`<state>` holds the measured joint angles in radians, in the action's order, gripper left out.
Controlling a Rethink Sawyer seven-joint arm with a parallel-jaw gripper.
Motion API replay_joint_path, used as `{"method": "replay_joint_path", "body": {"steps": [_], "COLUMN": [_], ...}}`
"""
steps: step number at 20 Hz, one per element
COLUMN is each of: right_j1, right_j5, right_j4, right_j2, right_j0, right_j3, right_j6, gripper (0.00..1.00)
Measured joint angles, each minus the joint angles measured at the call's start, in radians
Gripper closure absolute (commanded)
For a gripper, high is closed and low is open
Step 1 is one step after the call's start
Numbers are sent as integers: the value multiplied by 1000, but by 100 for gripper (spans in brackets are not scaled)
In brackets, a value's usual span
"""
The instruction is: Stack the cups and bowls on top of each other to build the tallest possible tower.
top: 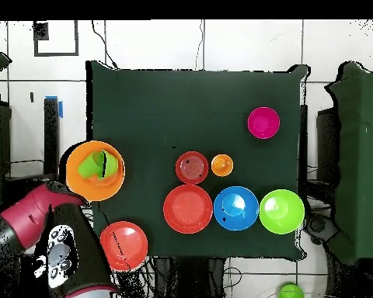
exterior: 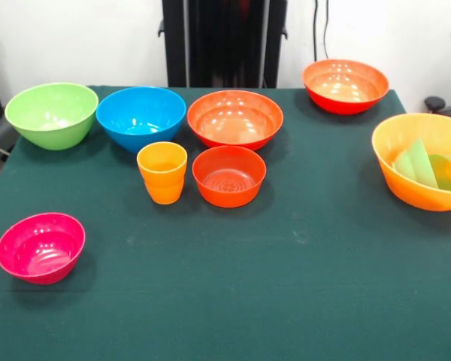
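No pile stands; most pieces sit apart on the green table. The largest orange bowl (exterior: 415,194) is at the right edge, with the translucent green cup (exterior: 416,162) lying tilted inside it next to another green piece. They show at the table's left edge in the overhead view, bowl (top: 77,185) and cup (top: 88,164). The orange cup (exterior: 162,173) stands upright beside a small red-orange bowl (exterior: 228,175). Behind them are a green bowl (exterior: 51,114), a blue bowl (exterior: 140,116) and a red-orange bowl (exterior: 235,119). A pink bowl (exterior: 40,247) sits front left. A gripper fingertip just shows at the top right edge of the front view.
Another red-orange bowl (exterior: 345,85) sits at the far right corner by the pedestal (exterior: 224,41). The red and black arm (top: 42,221) is folded back off the table's corner beside that bowl (top: 124,245). A green object (top: 291,292) lies off the table.
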<state>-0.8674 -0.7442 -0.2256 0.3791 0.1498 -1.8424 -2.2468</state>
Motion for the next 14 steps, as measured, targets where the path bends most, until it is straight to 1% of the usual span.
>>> {"method": "replay_joint_path", "body": {"steps": [6,7,9,14], "right_j1": [92,129,174,262], "right_j5": [69,99,134,204], "right_j4": [-23,-32,-43,-62], "right_j2": [-78,-105,-137,-191], "right_j0": [16,29,49,74], "right_j3": [15,24,34,47], "right_j6": [0,0,0,0], "gripper": [0,0,0,0]}}
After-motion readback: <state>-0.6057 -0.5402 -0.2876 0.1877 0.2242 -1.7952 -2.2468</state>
